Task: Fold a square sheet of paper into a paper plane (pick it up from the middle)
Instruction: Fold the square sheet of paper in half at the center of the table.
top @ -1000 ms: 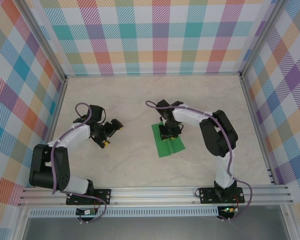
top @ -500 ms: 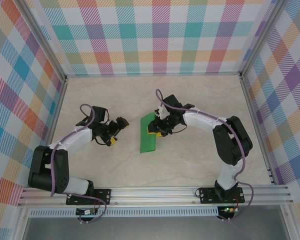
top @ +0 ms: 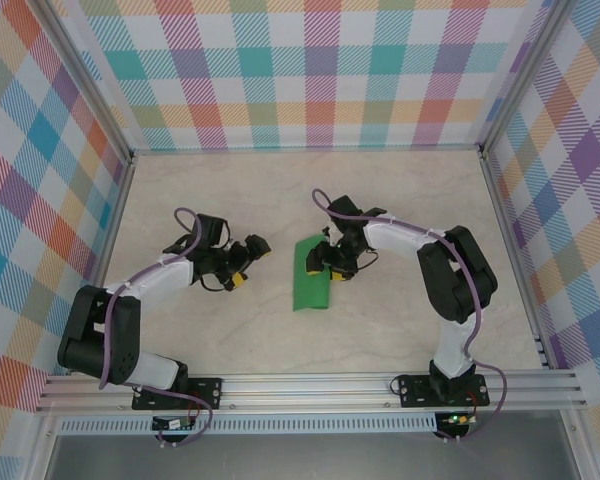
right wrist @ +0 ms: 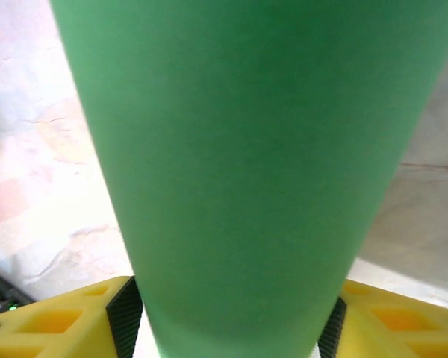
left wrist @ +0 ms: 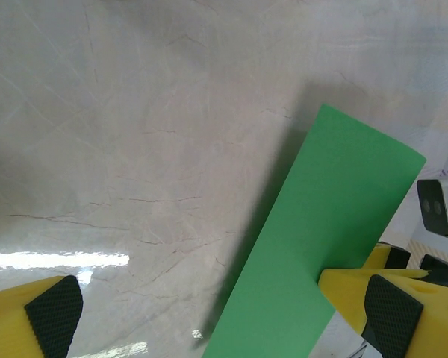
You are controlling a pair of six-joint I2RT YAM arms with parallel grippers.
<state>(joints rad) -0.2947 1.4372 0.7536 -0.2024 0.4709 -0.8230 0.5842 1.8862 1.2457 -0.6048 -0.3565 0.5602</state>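
The square sheet of paper lies near the middle of the bench as a narrow green strip, its long side running almost straight toward the arms. A second ago it lay further right as a wider, squarer patch, and half a second ago it leaned over further left. The right tool is at the strip's upper right edge, having swung left with it. Seen from its wrist, the paper bows up between the two black pads and reaches both, jaws well apart, but I cannot tell whether they press on it. The left tool stands wide open, holding nothing, and has crept rightward since a second ago — it is now near the strip's left edge but apart from it, the green edge showing just past one of its fingers.
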